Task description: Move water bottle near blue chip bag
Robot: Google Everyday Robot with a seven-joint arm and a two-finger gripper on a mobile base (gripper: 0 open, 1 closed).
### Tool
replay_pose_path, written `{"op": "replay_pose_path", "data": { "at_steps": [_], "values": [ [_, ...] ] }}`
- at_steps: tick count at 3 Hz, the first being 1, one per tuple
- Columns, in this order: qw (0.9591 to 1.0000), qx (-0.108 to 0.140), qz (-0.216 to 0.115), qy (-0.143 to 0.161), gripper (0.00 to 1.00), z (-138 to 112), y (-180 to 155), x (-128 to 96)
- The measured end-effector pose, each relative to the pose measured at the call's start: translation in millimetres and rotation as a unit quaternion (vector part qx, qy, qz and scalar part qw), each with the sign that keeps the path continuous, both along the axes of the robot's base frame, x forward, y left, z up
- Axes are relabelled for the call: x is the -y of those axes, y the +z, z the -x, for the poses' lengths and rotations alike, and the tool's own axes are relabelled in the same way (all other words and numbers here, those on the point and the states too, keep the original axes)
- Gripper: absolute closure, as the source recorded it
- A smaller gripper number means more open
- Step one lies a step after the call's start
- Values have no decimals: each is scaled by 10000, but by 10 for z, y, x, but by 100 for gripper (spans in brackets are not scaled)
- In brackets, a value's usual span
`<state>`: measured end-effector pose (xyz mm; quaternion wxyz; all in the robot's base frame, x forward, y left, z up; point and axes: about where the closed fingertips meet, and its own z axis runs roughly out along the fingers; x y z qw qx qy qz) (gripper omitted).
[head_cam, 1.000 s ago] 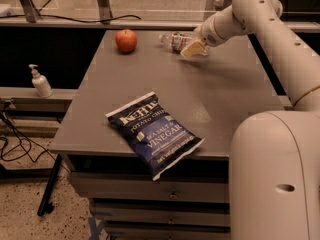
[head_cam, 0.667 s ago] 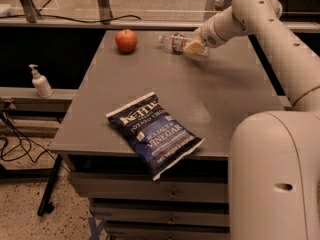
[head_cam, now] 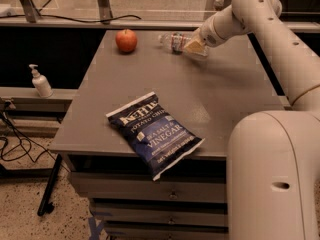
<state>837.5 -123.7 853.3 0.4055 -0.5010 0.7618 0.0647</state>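
The water bottle point(head_cam: 173, 40) is clear plastic with a red-and-white label band. It lies on its side at the far edge of the grey table point(head_cam: 220, 91), right of centre. My gripper point(head_cam: 195, 45) is at the bottle's right end, low over the table and touching or covering that end. The blue chip bag point(head_cam: 154, 132) is a dark navy Kettle bag with white lettering. It lies flat at the table's near edge, with one corner hanging over. The bottle and the bag are far apart, across the table's depth.
A red apple point(head_cam: 126, 40) sits at the far left of the table, left of the bottle. A small white pump dispenser point(head_cam: 40, 81) stands on a lower ledge to the left. My arm's white body point(head_cam: 272, 174) fills the lower right. Drawers sit under the table.
My gripper has closed over the bottle's right end. The bottle, apple and chip bag have not moved.
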Motion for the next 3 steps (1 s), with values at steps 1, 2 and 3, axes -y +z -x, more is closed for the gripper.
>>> {"op": "replay_pose_path", "data": {
  "at_steps": [1,2,3],
  "values": [
    [10000,1,0,1,100,1,2,0],
    [9992,322,132,209,100,189,306,174],
    [9966,636,281,434,100,480,633,376]
  ]
}}
